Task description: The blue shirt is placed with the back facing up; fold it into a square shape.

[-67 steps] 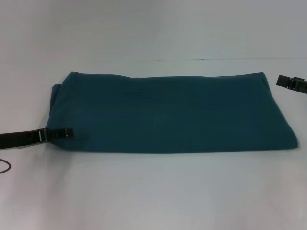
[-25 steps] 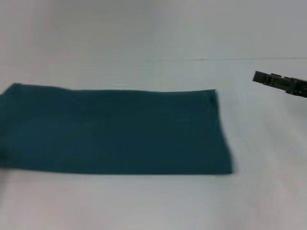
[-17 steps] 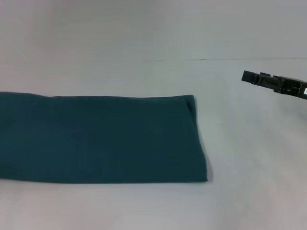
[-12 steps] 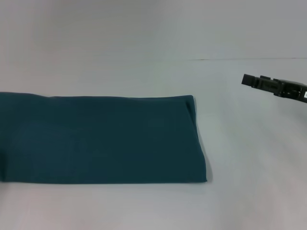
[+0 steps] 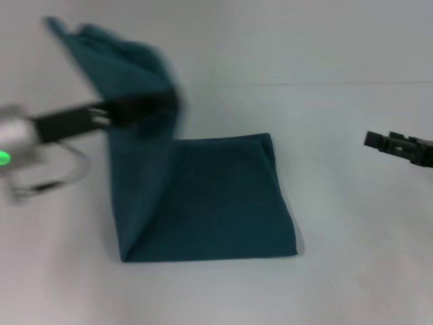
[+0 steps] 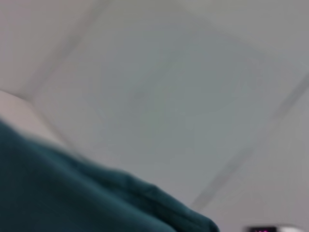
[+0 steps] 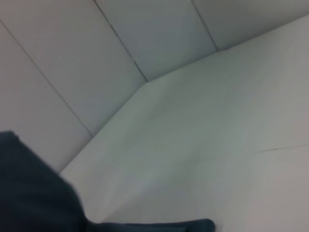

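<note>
Lifting the blue shirt (image 5: 203,196), left gripper (image 5: 162,105) clamps cloth.

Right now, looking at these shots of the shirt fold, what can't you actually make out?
- Left gripper, head view: motion blur hides how it grips the blue shirt.
- Left wrist view: blurred, showing only cloth and pale panels.
- Shirt's underside: hidden in every view.
</note>
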Motion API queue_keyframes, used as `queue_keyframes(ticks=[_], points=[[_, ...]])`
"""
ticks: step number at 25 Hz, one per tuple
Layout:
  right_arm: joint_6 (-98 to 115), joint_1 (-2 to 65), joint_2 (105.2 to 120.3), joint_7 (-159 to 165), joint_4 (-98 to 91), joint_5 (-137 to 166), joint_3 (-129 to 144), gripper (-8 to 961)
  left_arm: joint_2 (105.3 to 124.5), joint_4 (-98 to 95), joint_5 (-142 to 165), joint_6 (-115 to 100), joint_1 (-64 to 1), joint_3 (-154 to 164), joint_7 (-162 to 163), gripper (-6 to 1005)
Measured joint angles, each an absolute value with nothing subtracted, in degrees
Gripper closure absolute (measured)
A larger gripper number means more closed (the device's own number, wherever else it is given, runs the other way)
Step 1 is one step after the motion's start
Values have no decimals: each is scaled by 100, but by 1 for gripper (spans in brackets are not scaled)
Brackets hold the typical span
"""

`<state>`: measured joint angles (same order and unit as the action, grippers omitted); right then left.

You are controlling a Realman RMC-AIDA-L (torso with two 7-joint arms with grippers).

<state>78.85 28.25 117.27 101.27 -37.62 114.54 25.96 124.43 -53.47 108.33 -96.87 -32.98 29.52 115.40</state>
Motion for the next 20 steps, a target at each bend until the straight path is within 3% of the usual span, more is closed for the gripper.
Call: queue_keyframes(ticks=[11,20], points=[[7886,2622,11529,9973,-3709,11470,2599,37,12465,-149,9368,-7518,-4203,3910,7966,963],[7821,2660,11556,10002,-3709,11477,2643,38,12468,487,9404,-8239,-4050,3694,6561,792]])
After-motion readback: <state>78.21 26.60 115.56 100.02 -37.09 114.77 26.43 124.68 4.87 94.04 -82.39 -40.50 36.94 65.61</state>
